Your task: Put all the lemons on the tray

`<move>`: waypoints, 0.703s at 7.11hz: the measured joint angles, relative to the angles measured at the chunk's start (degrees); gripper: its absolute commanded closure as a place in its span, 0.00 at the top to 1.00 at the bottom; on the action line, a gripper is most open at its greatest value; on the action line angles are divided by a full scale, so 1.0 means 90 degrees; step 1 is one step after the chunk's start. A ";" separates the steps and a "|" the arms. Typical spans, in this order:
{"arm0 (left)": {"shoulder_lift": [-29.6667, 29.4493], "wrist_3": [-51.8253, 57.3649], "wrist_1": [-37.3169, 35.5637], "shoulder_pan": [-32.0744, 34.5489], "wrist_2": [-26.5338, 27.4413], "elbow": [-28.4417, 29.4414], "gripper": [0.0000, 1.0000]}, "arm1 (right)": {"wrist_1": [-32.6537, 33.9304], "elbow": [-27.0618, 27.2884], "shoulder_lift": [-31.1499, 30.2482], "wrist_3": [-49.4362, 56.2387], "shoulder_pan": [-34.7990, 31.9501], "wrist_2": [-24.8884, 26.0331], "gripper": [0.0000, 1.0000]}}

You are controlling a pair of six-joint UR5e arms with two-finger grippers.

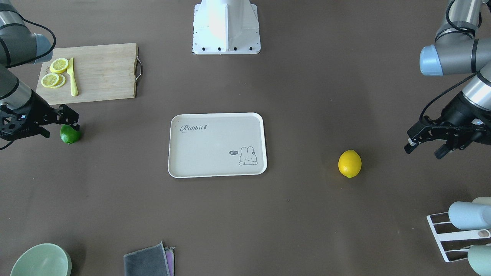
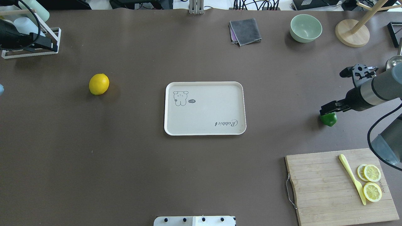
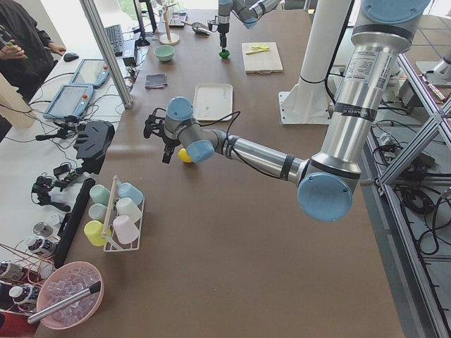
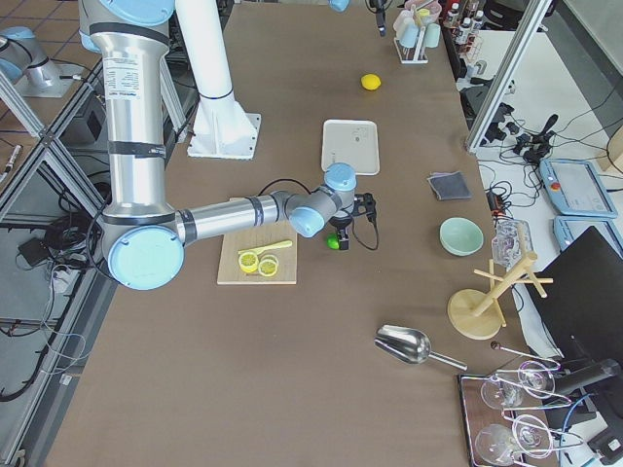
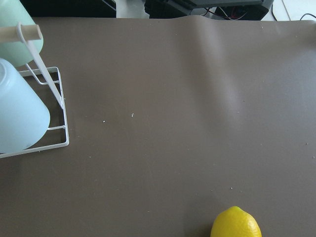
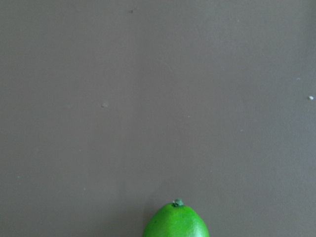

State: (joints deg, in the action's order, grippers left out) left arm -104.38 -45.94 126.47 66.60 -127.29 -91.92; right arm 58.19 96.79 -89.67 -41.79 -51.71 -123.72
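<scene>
1. Right gripper (image 1: 61, 127): fingers spread wide, right above the green lemon (image 1: 70, 134) (on the table (image 1: 291, 214), not gripped), well apart from the tray (image 1: 215, 149).
2. Left gripper (image 1: 425, 149): fingers wide, holding nothing; yellow lemon (image 1: 349, 163) lies between it and the tray.

Yellow lemon (image 5: 236, 223) near cup rack (image 5: 49, 106)
</scene>
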 measured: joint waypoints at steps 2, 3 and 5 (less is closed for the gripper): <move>-0.0102 -0.0080 0.0001 -0.0139 0.0046 0.0035 0.98 | 0.0008 -0.0031 -0.0068 -0.0003 0.0198 0.0191 0.99; -0.0144 -0.0093 0.0001 -0.0201 0.0115 0.0051 0.98 | 0.0017 -0.0073 -0.0076 0.0001 0.0261 0.0256 0.86; -0.0223 -0.0094 -0.0005 -0.0289 0.0161 0.0085 0.98 | 0.0019 -0.0172 -0.0061 0.0000 0.0335 0.0280 0.00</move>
State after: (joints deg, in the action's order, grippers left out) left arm -106.38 -46.78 126.42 64.00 -125.84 -91.15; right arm 58.36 95.24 -90.22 -41.79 -48.69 -121.20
